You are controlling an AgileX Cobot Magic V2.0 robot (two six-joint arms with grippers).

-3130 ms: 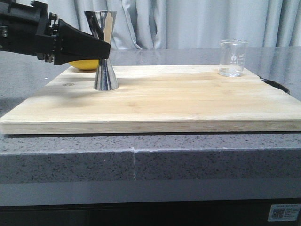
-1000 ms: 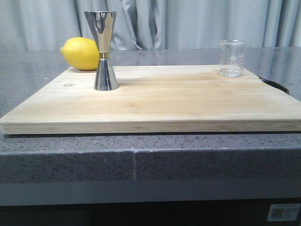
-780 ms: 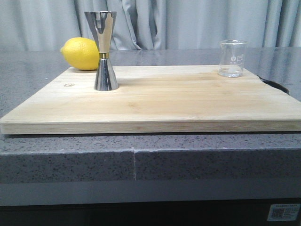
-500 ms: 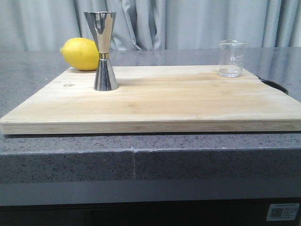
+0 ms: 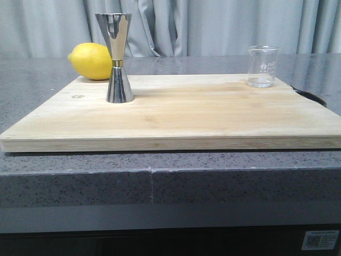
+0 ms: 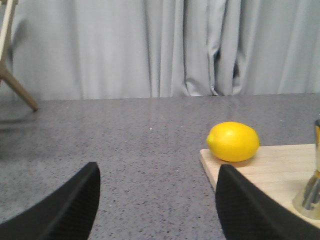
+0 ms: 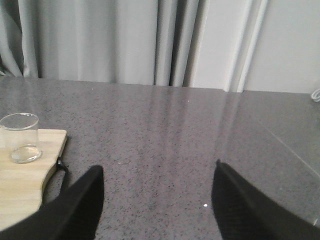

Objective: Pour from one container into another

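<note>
Tools [image 6: 157, 200] [image 7: 155, 200] visible only wrist-side.

A wooden board [image 5: 176, 114] covers most of the counter [image 5: 32, 80], and its wide middle lies bare between the steel jigger [image 5: 118, 57] at the left and the glass beaker [image 5: 262, 66] near the far right corner, well apart. A lemon [image 5: 91, 61] sits just behind the jigger on the left, crowding that side. The beaker stands alone, open on every side and above. Curtains [image 5: 213, 26] close off the back. The left gripper [image 6: 157, 200] hangs with fingers spread over bare counter beside the board; the right gripper [image 7: 155, 202], likewise spread, over bare counter too.
</note>
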